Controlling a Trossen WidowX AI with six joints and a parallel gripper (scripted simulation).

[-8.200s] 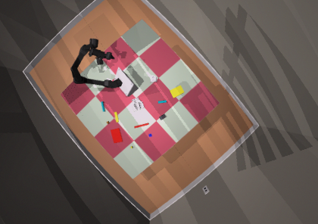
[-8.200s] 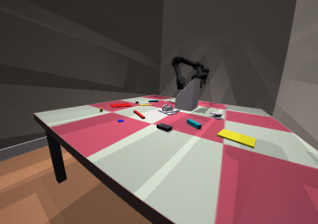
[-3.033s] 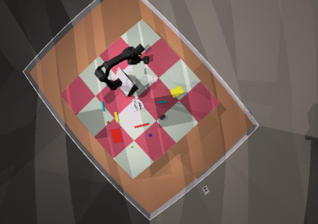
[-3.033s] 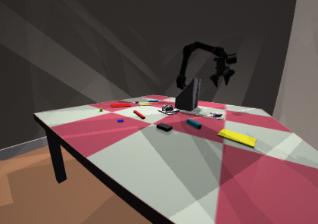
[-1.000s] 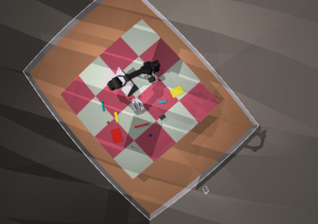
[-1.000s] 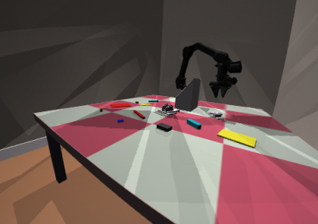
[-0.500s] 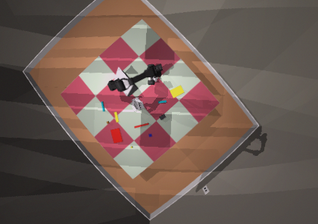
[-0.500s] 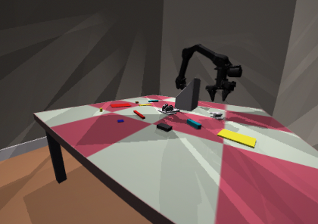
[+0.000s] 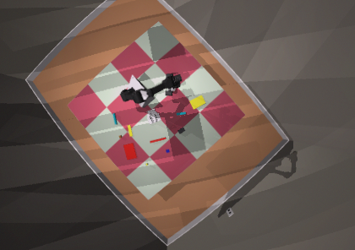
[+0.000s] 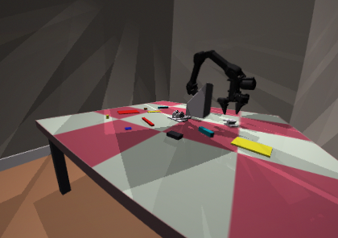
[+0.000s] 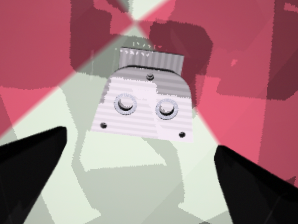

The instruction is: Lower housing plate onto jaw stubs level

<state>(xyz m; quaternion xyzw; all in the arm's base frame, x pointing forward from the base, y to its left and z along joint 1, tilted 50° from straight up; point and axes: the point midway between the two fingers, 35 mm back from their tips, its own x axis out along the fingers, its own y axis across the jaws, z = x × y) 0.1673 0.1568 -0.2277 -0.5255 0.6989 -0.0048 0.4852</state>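
The housing plate (image 11: 145,122) (image 10: 230,121) is pale, with two round ringed holes, three dark screw spots and a ridged grey edge. It lies on the checkered table. My gripper (image 11: 142,143) (image 10: 231,112) is wide open and empty above it; in the wrist view the plate shows mostly ahead of the fingertips, touching neither. The jaw assembly (image 9: 153,116) (image 10: 179,116) is a small pale and dark piece standing apart from the plate; its stubs and pins are too small to make out. In the top view the arm largely hides the plate.
A tall grey wedge (image 10: 199,104) stands between the jaw assembly and my gripper. A teal block (image 9: 181,113) (image 10: 206,131), a black block (image 9: 181,130) (image 10: 175,135) and a yellow slab (image 9: 198,102) (image 10: 252,146) lie nearby. A red bar (image 9: 158,140) and a red slab (image 9: 130,151) lie farther off.
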